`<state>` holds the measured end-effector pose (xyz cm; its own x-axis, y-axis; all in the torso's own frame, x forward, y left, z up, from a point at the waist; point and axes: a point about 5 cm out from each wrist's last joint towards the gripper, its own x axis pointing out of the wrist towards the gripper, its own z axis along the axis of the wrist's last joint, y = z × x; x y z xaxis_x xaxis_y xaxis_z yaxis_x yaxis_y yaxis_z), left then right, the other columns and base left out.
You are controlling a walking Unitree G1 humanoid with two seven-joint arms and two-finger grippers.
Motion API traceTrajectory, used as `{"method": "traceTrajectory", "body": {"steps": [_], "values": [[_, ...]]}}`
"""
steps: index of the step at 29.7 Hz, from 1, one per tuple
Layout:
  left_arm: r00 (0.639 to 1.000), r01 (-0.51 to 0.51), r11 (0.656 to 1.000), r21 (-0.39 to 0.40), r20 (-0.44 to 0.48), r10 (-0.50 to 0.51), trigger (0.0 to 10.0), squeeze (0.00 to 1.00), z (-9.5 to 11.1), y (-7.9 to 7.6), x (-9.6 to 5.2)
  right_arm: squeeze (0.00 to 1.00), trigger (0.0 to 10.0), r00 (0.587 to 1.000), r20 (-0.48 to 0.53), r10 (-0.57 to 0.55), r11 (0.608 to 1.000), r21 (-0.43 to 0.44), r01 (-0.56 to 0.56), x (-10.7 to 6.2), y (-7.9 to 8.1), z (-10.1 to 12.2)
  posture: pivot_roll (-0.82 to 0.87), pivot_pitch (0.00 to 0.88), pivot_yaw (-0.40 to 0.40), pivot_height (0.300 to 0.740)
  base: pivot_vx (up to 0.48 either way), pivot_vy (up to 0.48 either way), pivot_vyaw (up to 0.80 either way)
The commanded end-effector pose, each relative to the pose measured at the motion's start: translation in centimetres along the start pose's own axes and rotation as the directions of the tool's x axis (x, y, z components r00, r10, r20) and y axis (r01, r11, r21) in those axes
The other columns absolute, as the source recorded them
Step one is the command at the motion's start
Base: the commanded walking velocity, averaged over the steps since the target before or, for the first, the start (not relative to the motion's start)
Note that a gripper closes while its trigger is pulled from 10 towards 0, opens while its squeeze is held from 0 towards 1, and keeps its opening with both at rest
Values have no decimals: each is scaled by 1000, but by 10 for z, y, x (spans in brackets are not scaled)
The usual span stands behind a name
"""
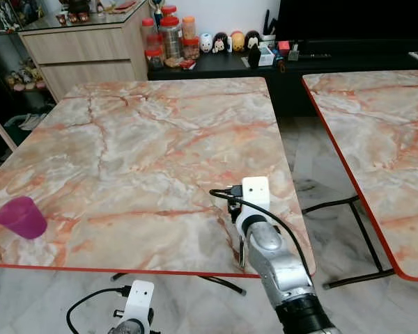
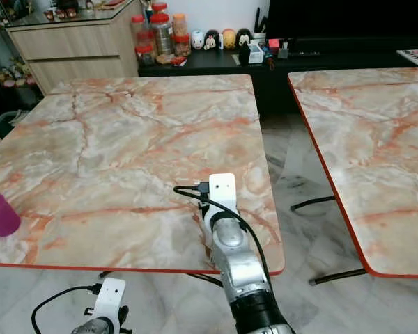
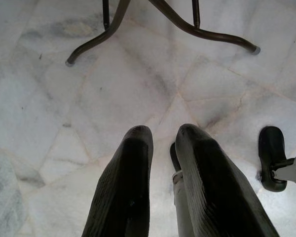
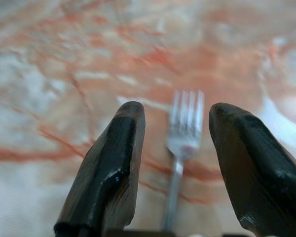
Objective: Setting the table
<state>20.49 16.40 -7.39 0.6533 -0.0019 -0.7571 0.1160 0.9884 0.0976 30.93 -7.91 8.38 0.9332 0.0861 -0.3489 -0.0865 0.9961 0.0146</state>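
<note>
Head view: the right arm [image 1: 275, 261] reaches over the near edge of the marble table [image 1: 146, 146]; a purple cup [image 1: 21, 217] stands far to its left.
Right wrist view: the right gripper [image 4: 175, 148] is spread wide, a fork [image 4: 183, 148] lying on the table between its fingers, handle toward the claw, tines away.
Left wrist view: the left gripper [image 3: 163, 148] hangs over the floor, narrow, holding nothing.

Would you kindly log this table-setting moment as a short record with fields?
surface: marble-pattern table with a red edge
right pincer: open over the table near its front edge, fingers either side of the fork
fork: lying flat on the table, tines pointing away from the wrist
purple cup: standing at the table's front left corner
left pincer: hanging over the floor
</note>
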Motion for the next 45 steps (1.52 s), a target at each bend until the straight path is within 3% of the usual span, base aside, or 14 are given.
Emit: {"method": "traceTrajectory", "body": {"steps": [1, 45], "values": [[1000, -14, 1000, -7, -17, 14, 10000, 0, -4, 4, -1, 0, 10000, 999, -36, 20, 999, 33, -19, -7, 12, -10, -48, 1, 50, 740, 0, 0, 0], [1000, -5, 1000, -8, -20, 4, 10000, 0, -5, 0, -1, 0, 10000, 985, -162, 57, 997, 54, -49, -6, 13, -33, -61, 8, 46, 740, 0, 0, 0]]}}
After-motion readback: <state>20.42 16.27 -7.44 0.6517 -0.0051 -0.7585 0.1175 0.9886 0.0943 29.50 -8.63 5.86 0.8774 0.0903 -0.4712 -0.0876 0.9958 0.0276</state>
